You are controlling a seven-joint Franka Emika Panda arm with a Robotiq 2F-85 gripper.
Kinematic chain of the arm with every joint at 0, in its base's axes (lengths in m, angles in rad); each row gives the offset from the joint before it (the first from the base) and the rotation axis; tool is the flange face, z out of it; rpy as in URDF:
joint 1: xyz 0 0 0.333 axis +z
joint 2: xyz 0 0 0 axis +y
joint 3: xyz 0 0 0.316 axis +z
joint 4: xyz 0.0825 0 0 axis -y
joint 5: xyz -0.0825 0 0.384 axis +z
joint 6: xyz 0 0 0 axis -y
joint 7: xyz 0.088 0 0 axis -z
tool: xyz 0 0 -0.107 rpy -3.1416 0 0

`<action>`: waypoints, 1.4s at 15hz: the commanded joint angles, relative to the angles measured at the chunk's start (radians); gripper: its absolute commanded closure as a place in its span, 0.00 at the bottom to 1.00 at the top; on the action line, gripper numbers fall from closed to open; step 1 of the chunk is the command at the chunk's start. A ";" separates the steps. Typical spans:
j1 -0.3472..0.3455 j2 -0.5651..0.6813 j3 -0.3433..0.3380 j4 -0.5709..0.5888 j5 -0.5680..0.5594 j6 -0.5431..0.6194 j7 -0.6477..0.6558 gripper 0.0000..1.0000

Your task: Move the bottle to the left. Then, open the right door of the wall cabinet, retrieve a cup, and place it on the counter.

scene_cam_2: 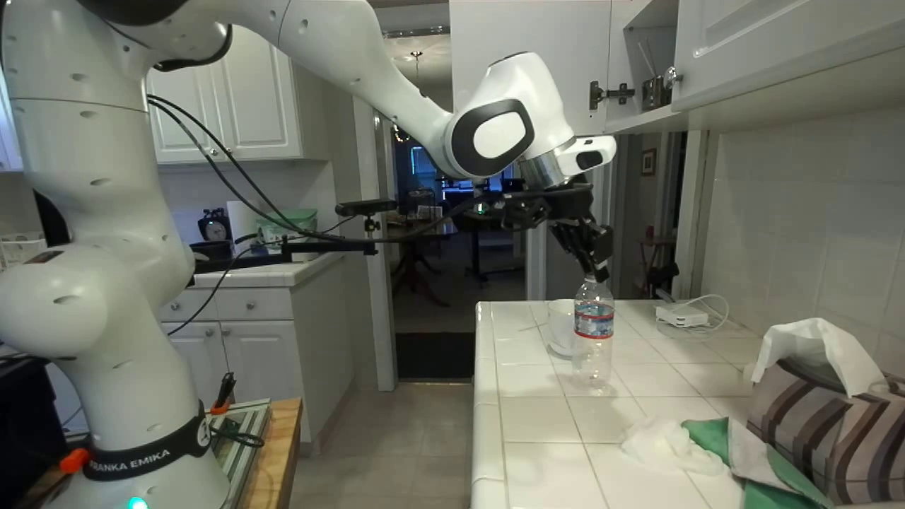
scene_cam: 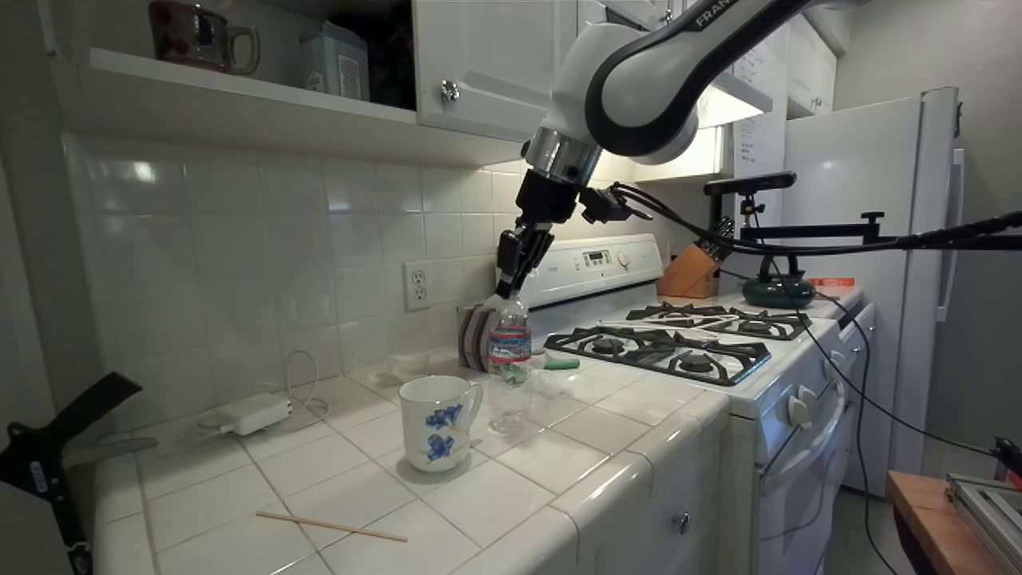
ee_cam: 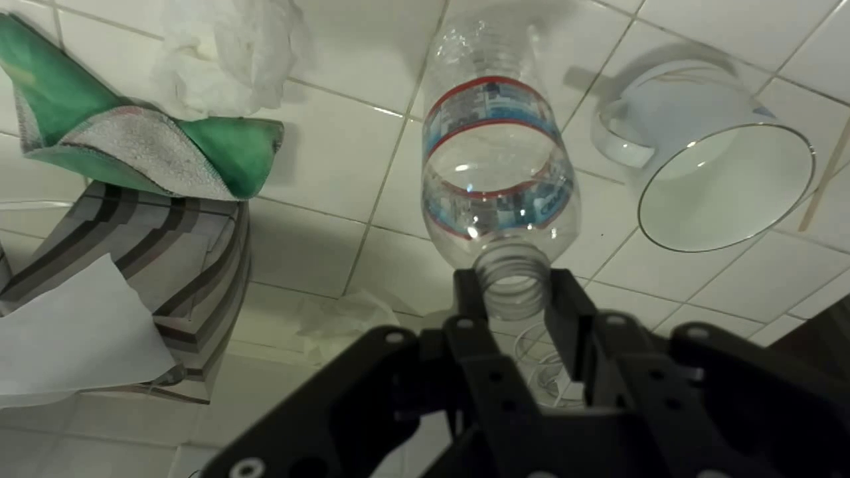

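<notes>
The bottle [scene_cam_2: 594, 329] is clear see-through plastic, with a blue label edged in red wrapped round its upper half and a kinda ridged lower body. It's upright on the white tiled counter [scene_cam: 527, 495], base down on the tiles as far as I can see, long axis pretty much vertical, open threaded mouth aimed up. It's just beside the white mug [scene_cam: 437, 427] but not touching, with the striped box [scene_cam_2: 824, 435] farther off on its other side. The black gripper [ee_cam: 514, 292] is angled down at a slant, jaws mostly closed, a pad against each side of the neck, so yeah, it's got the bottle by the top. Texture-wise: glossy round mug with blue flowers, white tissue [ee_cam: 80, 338] poking out of the box, green cloth [ee_cam: 143, 143] with a fuzzy grey face, shiny square tiles
</notes>
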 commanded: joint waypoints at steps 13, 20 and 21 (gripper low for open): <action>-0.008 -0.098 0.002 -0.054 0.016 0.013 0.029 0.00; 0.006 -0.394 0.076 -0.228 -0.041 0.104 0.183 0.00; -0.005 -0.438 0.096 -0.241 -0.052 0.124 0.212 0.00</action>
